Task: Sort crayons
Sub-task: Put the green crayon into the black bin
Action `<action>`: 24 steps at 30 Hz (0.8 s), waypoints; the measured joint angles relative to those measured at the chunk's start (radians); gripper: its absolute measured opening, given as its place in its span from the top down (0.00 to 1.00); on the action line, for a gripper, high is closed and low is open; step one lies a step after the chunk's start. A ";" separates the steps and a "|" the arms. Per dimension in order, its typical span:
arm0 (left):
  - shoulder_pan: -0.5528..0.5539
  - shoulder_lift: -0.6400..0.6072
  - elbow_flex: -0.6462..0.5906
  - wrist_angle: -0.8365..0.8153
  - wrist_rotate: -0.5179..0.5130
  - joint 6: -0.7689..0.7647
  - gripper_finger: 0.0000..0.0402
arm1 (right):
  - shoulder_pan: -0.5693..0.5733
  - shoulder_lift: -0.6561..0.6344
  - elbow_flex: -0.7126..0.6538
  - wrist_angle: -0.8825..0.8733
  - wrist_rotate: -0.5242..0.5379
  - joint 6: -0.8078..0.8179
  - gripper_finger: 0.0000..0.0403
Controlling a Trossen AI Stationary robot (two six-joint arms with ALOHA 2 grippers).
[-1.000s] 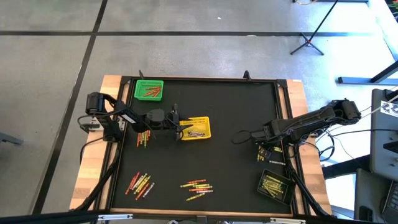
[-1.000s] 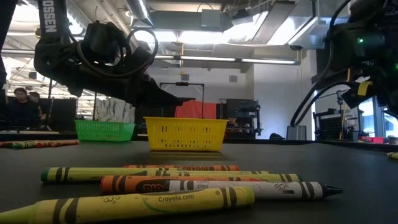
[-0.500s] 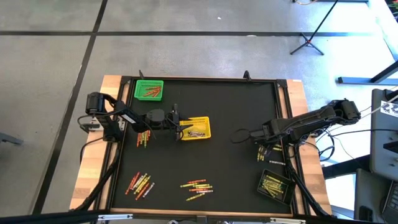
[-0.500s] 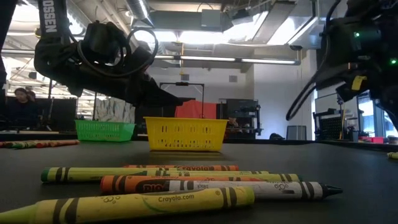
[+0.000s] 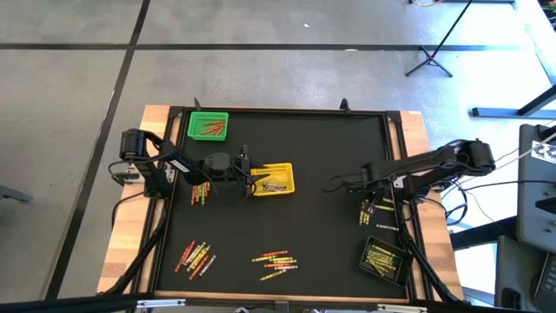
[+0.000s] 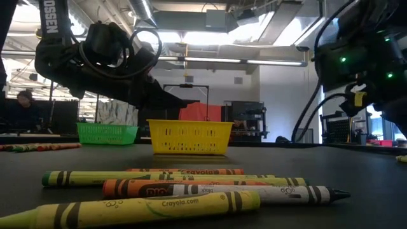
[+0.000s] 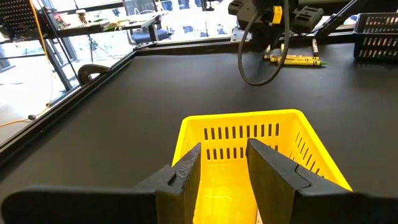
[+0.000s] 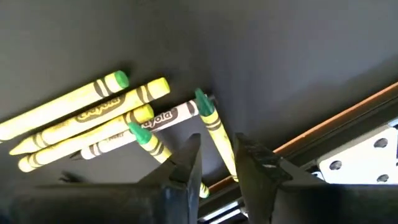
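From above, the table point(image 5: 304, 235) has a black top in a wooden frame. A green basket point(image 5: 208, 125) with red and orange crayons sits near the far left corner. A yellow basket point(image 5: 273, 178) sits left of the middle, and the left gripper point(image 5: 249, 167) hangs over its left rim. The right gripper point(image 5: 333, 185) is raised over the right half of the table, just beside a loose cluster of yellow crayons point(image 5: 376, 213) at the right edge. A black basket point(image 5: 384, 259) with yellow crayons stands in the near right corner. More crayons lie in two groups along the near edge point(image 5: 275, 261) and one more under the left arm.

At table height, several crayons point(image 6: 191, 186) lie across the foreground, yellow, green and orange, with the yellow basket point(image 6: 189, 137) and green basket point(image 6: 107, 132) behind them. The left arm reaches over from the left.

The left wrist camera shows the left gripper point(image 7: 222, 162) with its fingers apart and nothing between them, just above the yellow basket point(image 7: 249, 124).

The right wrist camera shows the right gripper point(image 8: 216, 152) with a narrow gap between its fingers, holding nothing, above yellow and green-tipped crayons point(image 8: 118, 115) lying by the table's edge.
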 joint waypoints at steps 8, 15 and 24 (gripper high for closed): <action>-0.001 0.000 0.000 -0.002 0.000 -0.003 0.71 | -0.048 0.074 -0.027 0.058 0.021 -0.051 0.78; -0.001 0.000 0.000 -0.003 0.000 -0.004 0.71 | -0.084 0.101 -0.038 0.074 0.021 -0.076 0.78; -0.001 0.000 0.000 -0.003 0.000 -0.011 0.71 | -0.083 0.102 -0.039 0.075 0.032 -0.095 0.96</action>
